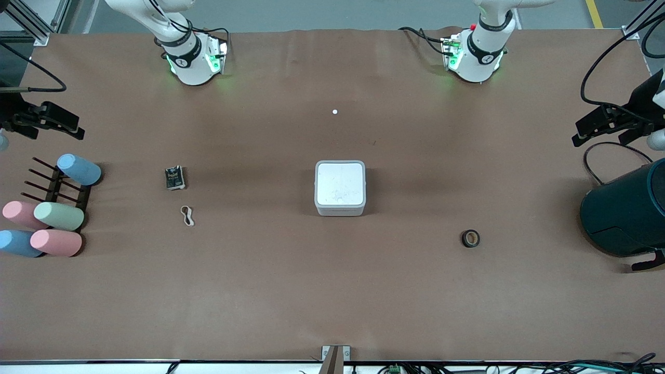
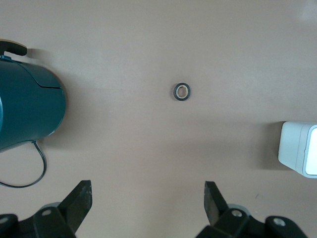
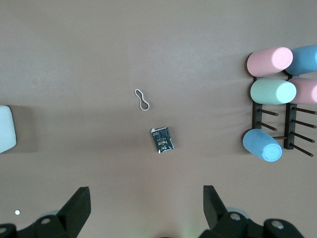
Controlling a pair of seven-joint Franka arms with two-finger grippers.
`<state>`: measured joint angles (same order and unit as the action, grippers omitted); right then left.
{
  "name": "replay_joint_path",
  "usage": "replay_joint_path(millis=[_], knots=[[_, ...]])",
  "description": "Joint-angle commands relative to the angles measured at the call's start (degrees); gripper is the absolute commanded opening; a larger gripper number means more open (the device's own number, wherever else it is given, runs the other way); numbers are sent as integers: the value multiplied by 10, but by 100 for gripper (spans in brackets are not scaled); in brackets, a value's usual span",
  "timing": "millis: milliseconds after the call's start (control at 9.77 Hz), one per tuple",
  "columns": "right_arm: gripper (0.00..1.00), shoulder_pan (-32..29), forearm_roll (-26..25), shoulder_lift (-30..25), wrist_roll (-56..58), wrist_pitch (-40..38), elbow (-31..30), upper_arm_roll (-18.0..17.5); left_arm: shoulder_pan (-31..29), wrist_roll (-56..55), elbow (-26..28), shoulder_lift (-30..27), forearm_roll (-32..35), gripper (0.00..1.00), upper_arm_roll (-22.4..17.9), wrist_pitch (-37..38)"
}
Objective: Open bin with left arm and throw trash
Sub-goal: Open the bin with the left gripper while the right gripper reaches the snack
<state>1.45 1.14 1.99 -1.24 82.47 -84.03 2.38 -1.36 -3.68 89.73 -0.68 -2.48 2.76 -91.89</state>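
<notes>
Front view: you have the bin (image 1: 340, 187), a white square plastic box with rounded corners, sitting mid-table with its flat lid down. The black wrapper packet (image 1: 175, 177) lies well apart from the bin toward the right arm's end; the beige rubber-band loop (image 1: 187, 215), pinched into a figure-eight, lies just nearer the camera than the packet. The small black tape roll (image 1: 470, 238) lies flat, toward the left arm's end and nearer the camera than the bin. A dark teal cylinder (image 1: 626, 213) lies at the left arm's end of the table; matte pastel cylinders (image 1: 58, 215) rest on a dark pegged rack (image 1: 52, 187) at the right arm's end. The arms' bases and grippers show here.

Left wrist view: your left gripper (image 2: 148, 201) hangs over bare brown table covering, black fingers spread wide, holding nothing. The tape roll, a bin corner and the teal cylinder show.

Right wrist view: your right gripper (image 3: 146, 203) is likewise spread wide and empty, over the covering near the packet and loop.
</notes>
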Motion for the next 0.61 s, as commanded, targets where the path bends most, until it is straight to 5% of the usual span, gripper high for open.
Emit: replay_joint_path(millis=[0,307,409,512], knots=[[100,-2,1,3,-5,-1,4,-1,0,2,-14,4,9,100,-1,17],[100,0,2,20,-1,4,-21,-1,24,-9,-5,7,9,100,23,54],[100,6,8,21,-2,53,-75,-2,42,-11,-5,22,8,78,47,101],[100,11,22,21,-1,110,-135,-2,53,-24,-7,41,-3,27,67,101]])
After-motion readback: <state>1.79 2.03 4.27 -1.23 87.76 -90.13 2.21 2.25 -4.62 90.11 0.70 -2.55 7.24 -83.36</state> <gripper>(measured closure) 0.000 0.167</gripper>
